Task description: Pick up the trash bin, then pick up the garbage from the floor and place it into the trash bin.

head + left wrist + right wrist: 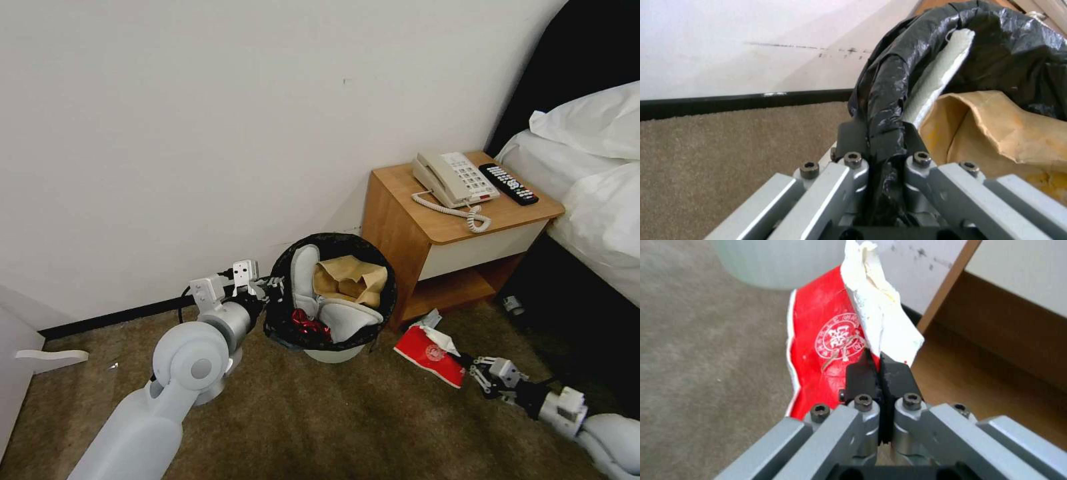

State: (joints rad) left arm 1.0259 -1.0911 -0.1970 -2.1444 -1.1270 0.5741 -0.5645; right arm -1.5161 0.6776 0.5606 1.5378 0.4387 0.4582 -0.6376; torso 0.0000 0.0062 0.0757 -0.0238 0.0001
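Observation:
The trash bin (331, 350), white with a black bag over its rim, stands tilted by the wall. Inside lie white slippers (303, 270), a brown paper bag (350, 279) and a crushed red can (308, 325). My left gripper (272, 288) is shut on the bin's bagged rim (882, 100), next to a slipper (942, 76) and the paper bag (1005, 126). A flattened red paper cup (427, 352) with white tissue (430, 323) on it lies on the carpet floor (300, 420) beside the bin. My right gripper (469, 365) is shut on the cup's edge (818, 323), just under the tissue (880, 306).
A wooden nightstand (400, 227) with a phone (453, 179) and a remote (508, 183) stands right of the bin, close behind the cup. A bed (593, 200) lies farther right, and a clear bottle (513, 305) rests at its foot. A white panel (20, 360) juts in at the left edge.

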